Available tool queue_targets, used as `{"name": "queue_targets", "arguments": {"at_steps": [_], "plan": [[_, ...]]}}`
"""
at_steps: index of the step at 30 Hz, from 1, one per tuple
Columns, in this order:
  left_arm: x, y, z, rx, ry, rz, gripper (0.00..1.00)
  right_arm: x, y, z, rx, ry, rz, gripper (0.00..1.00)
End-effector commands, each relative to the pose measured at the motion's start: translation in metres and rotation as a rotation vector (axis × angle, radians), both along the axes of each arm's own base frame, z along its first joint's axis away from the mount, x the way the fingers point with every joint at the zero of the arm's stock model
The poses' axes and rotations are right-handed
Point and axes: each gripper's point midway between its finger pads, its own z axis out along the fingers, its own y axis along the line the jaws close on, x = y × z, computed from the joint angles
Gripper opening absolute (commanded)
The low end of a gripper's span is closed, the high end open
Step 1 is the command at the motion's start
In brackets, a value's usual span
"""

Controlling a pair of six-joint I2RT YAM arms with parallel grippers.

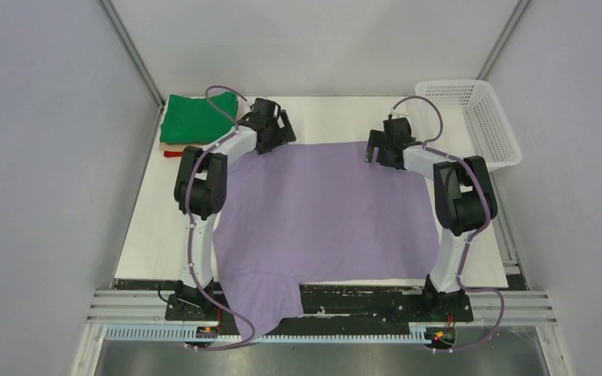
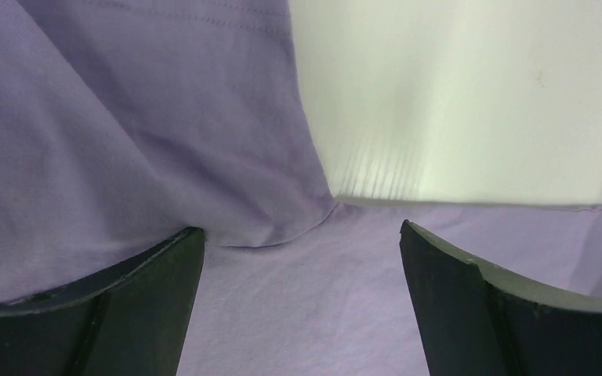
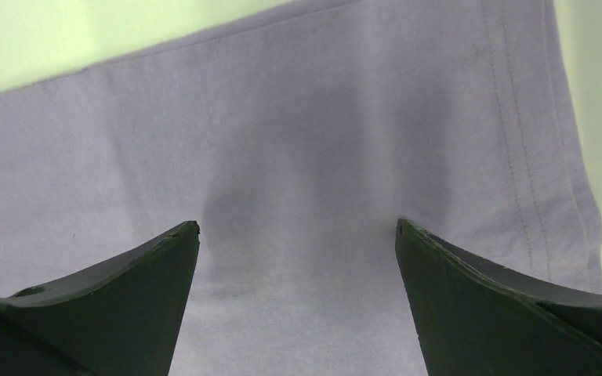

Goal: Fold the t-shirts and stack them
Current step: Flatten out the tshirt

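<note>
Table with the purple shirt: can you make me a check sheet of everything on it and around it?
Surface: white table, mostly under cloth.
Job's things: purple t-shirt spread flat, one corner hanging over the near edge; green folded shirt stacked on a tan one and a red one, far left corner.
Clutter: white mesh basket, far right.
Grippers: left gripper and right gripper open over the purple t-shirt's far edge, holding nothing.
Cables: purple cables loop along both arms.
Surroundings: grey walls; metal rail at the near edge.
</note>
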Motion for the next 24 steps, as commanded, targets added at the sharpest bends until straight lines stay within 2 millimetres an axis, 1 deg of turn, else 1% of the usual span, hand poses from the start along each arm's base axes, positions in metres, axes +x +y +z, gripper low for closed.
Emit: {"name": "queue_targets", "arguments": {"at_steps": [1,2,3,4,6,9,11,12,14,17,20,21,24], "plan": [[0.006,-0.009,-0.033,-0.031,0.088,0.011,1.0,0.012,-0.024,-0.02,0.013,0.028,-0.081,0.98],[0.009,-0.011,-0.039,-0.03,0.098,0.009,1.0,0.015,-0.024,-0.021,0.019,0.028,-0.08,0.98],[0.015,-0.012,-0.038,-0.03,0.098,0.008,1.0,0.02,-0.025,-0.021,0.025,0.025,-0.084,0.98],[0.019,-0.012,-0.042,-0.025,0.109,0.008,1.0,0.024,-0.025,-0.022,0.029,0.022,-0.084,0.98],[0.034,-0.017,-0.038,-0.023,0.093,0.0,1.0,0.035,-0.027,-0.019,0.032,0.01,-0.089,0.98],[0.052,-0.019,-0.04,-0.017,0.081,0.002,1.0,0.054,-0.028,-0.015,0.045,-0.011,-0.091,0.98],[0.067,-0.023,-0.036,-0.048,0.06,-0.003,1.0,0.065,-0.028,-0.017,0.048,-0.014,-0.089,0.98],[0.072,-0.022,-0.038,-0.058,0.054,0.002,1.0,0.07,-0.028,-0.016,0.048,-0.017,-0.088,0.98],[0.084,-0.021,-0.033,-0.089,0.029,0.005,1.0,0.08,-0.027,-0.017,0.048,-0.022,-0.085,0.98],[0.101,-0.018,-0.022,-0.122,-0.027,0.008,1.0,0.093,-0.026,-0.012,0.048,-0.036,-0.075,0.98],[0.113,-0.017,-0.008,-0.136,-0.082,-0.007,1.0,0.1,-0.021,0.002,0.061,-0.064,-0.056,0.98],[0.115,-0.019,0.0,-0.143,-0.097,-0.026,1.0,0.102,-0.021,0.01,0.061,-0.078,-0.05,0.98],[0.118,-0.029,0.037,-0.174,-0.152,-0.086,1.0,0.098,-0.02,0.037,0.056,-0.113,-0.039,0.99]]}}
